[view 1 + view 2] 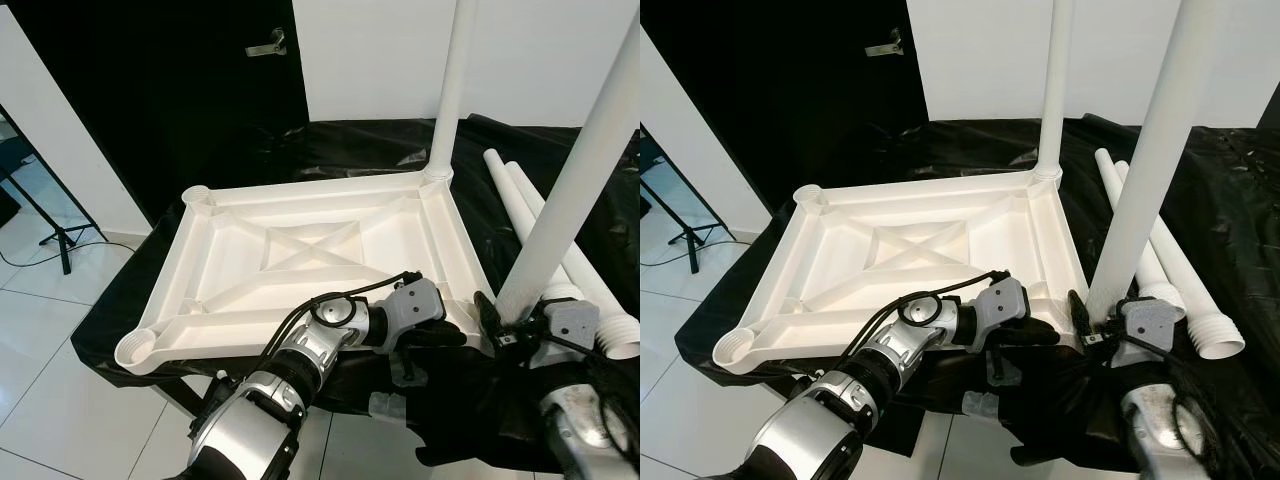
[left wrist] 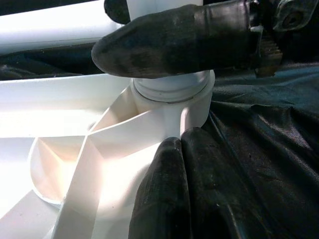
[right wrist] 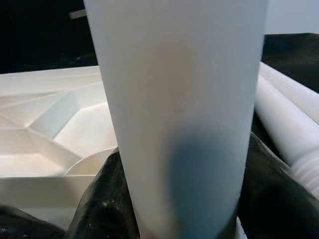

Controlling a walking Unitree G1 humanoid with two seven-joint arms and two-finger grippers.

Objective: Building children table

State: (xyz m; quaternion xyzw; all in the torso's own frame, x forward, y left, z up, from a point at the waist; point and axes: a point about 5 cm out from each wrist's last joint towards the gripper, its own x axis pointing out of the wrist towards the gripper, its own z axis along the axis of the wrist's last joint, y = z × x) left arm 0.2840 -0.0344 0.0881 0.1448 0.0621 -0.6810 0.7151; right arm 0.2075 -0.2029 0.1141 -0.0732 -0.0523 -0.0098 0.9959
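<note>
Between the fingers of the right tool (image 1: 512, 318) stands a white table leg (image 1: 570, 190), gripped near its lower end with its long axis close to upright, leaning slightly. Directly below that grip sits the near right corner socket (image 2: 172, 94) of the upturned white tabletop (image 1: 310, 250), which lies on the black-draped bench (image 1: 330, 140). The left tool (image 1: 440, 335) rests just beside the right one, fingers apart around that corner (bracing it, by my reading). Beyond both tools another leg (image 1: 450, 90) already stands in the far corner, and two spare legs (image 1: 575, 265) lie past the right tool. The coming move looks like a straight seating or turning of the held leg, and the right arm has it
</note>
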